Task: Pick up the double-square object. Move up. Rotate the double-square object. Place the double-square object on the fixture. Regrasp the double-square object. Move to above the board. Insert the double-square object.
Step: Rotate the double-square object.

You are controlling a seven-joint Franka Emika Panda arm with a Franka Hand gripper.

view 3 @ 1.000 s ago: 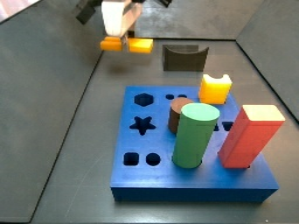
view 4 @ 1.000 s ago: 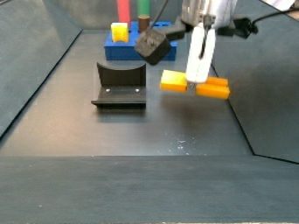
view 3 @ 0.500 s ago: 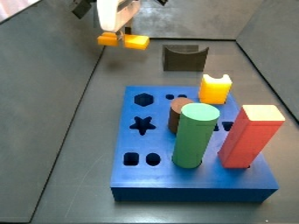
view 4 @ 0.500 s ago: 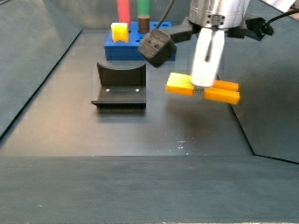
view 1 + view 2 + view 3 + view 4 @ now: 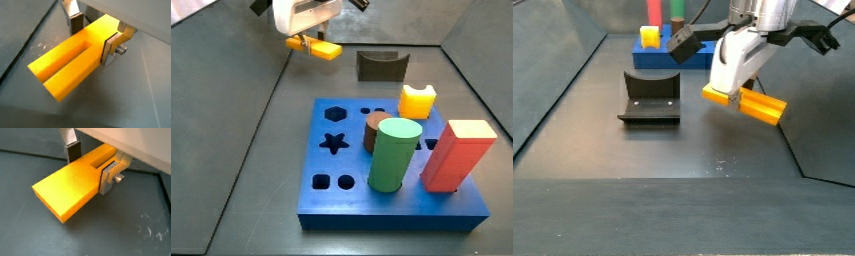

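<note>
The gripper (image 5: pixel 738 88) is pinching the double-square object (image 5: pixel 744 102), holding it tilted in the air above the floor, apart from the fixture (image 5: pixel 649 96) and the board (image 5: pixel 392 170).

End effector (image 5: pixel 95 31) gripping the bar (image 5: pixel 72 65)
Silver fingers (image 5: pixel 111 44) are clamping the grooved yellow-orange bar near its middle, holding it clear above the dark floor (image 5: pixel 133 95).
</note>
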